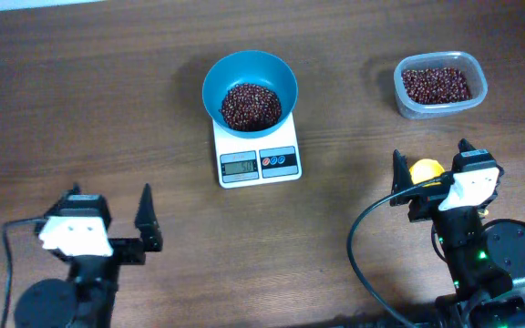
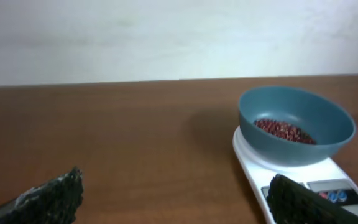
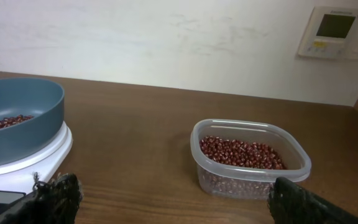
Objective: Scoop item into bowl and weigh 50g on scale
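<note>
The blue bowl (image 1: 244, 68) stands on the white scale (image 1: 255, 146) at the table's middle, with a heap of red-brown beans (image 1: 250, 106) in it. More beans (image 1: 436, 85) fill a clear tub (image 1: 474, 94) at the back right. My left gripper (image 1: 108, 202) is open near the front left edge, well short of the scale, nothing between its fingers. My right gripper (image 1: 431, 159) is open in front of the tub, holding nothing. The left wrist view shows the bowl (image 2: 303, 149) and scale (image 2: 291, 177) ahead to the right. The right wrist view has the tub (image 3: 253, 180) ahead and the bowl (image 3: 23, 140) at left.
A small yellow thing (image 1: 425, 169) lies under the right gripper in the overhead view; what it is cannot be told. A pale wall with a control panel (image 3: 334, 31) stands behind the table. Black cables run beside both arm bases.
</note>
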Robot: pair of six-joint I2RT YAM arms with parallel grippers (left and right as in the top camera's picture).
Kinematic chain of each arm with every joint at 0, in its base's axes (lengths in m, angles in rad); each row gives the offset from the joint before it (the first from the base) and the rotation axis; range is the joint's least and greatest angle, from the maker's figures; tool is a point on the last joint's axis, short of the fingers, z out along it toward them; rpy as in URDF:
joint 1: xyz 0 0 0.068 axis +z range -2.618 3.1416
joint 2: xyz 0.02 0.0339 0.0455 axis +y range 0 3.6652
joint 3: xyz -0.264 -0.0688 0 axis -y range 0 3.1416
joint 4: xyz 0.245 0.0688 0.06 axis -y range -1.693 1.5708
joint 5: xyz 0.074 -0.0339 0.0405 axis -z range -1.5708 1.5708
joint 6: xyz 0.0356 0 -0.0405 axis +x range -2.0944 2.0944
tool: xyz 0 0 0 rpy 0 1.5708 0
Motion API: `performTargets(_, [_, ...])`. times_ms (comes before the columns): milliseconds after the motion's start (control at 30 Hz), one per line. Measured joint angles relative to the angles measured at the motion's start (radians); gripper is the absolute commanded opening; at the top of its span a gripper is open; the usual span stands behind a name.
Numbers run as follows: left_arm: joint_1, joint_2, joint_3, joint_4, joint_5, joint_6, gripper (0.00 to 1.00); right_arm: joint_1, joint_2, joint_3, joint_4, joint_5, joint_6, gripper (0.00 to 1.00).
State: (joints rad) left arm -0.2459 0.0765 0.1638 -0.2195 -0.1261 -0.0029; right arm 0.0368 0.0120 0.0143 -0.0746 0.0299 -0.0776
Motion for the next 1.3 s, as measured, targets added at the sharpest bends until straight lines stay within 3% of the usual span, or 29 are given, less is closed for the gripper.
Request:
performTargets(100, [0.000,0.000,-0.033,0.029,0.014,0.043,0.99,0.000,0.000,0.000,0.000,0.000,0.000,0.99])
performTargets(233, [0.002,-0.033,-0.037,-0.066,0.010,0.063,0.99,0.000,0.000,0.000,0.000,0.000,0.000,0.99])
performTargets(367, [0.086,-0.062,-0.041,-0.073,0.025,0.066,0.99,0.000,0.000,0.000,0.000,0.000,0.000,0.99])
performTargets(533, [0.207,-0.063,-0.105,0.061,0.086,0.067,0.99,0.000,0.000,0.000,0.000,0.000,0.000,0.99])
performTargets(733, [0.194,-0.063,-0.149,0.191,0.142,0.049,0.99,0.000,0.000,0.000,0.000,0.000,0.000,0.99])
performTargets(1300, [0.193,-0.033,-0.150,0.142,0.157,0.066,0.99,0.000,0.000,0.000,0.000,0.000,0.000,0.99])
